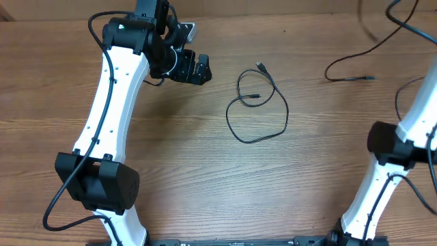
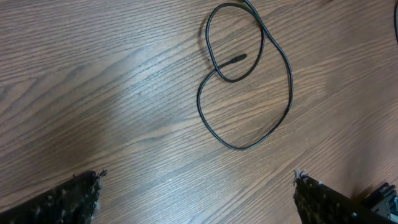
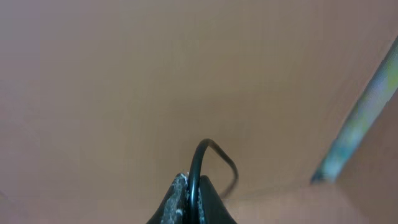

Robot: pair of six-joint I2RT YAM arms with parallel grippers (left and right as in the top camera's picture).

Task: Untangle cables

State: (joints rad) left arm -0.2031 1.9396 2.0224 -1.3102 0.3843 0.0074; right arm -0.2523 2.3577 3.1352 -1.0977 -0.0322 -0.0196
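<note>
Two black cables (image 1: 286, 116) (image 1: 351, 79), two white robot arms (image 1: 113, 102) (image 1: 410, 130), one wooden table (image 1: 205, 178).

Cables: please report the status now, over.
Left tool open, empty. Right tool shut on thin cable. Looped cable free on table, crossing itself. No obstruction.

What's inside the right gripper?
A thin black cable pinched by the right gripper, arcing up past its shut fingers. The clamped stretch is covered; both cable ends are out of frame.

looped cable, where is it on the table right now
Overhead view: the looped cable lies flat near the middle of the table, just right of the left gripper, with a second cable farther right.
</note>
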